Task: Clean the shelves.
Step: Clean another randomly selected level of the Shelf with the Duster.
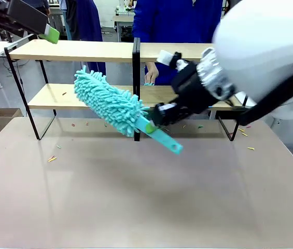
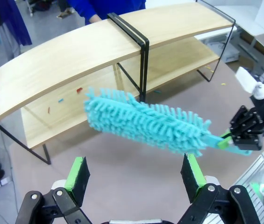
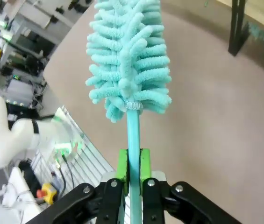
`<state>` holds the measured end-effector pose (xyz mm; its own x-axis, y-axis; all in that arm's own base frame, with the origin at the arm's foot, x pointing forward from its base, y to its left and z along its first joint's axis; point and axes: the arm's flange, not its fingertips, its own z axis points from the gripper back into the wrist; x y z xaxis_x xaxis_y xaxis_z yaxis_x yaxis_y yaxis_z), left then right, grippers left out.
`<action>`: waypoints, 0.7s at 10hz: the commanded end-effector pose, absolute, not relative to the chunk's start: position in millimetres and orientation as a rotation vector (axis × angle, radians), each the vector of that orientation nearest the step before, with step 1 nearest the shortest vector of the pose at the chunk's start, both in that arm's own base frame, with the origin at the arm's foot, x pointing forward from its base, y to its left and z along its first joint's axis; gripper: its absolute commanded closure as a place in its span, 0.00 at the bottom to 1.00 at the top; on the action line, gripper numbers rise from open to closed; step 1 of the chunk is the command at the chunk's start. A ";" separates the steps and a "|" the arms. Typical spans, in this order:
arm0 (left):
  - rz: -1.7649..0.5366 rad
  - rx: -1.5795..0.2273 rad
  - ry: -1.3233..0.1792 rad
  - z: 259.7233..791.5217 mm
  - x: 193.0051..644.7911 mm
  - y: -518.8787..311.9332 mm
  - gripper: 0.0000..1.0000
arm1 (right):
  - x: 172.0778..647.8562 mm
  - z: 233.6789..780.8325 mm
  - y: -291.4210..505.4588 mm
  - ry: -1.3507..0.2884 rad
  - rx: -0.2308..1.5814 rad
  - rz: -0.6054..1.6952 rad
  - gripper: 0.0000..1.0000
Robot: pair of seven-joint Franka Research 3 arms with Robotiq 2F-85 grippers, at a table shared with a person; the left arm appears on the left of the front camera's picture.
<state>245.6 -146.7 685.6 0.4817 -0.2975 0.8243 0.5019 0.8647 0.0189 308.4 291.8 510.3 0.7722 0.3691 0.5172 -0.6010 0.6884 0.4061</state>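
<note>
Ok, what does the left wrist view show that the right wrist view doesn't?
Left wrist view, not the right: both boards of the shelves seen from above, coloured bits on the lower board, and the left end effector open above the table. Right wrist view, not the left: a close look at the right end effector, its green pads clamped on the handle, plus a red button off the table's edge. Both: the teal duster, the table and the shelves' black post.
</note>
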 end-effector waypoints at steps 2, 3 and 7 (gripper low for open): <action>-0.497 -0.251 -0.955 685.5 246.4 -145.7 0.00 | 337.8 497.7 358.6 -0.453 0.548 0.408 0.88; -0.497 -0.251 -0.955 685.5 246.4 -145.7 0.00 | 341.0 497.0 368.8 -0.463 0.563 0.398 0.88; -0.497 -0.251 -0.955 685.5 246.4 -145.7 0.00 | 342.1 492.4 376.4 -0.495 0.568 0.241 0.88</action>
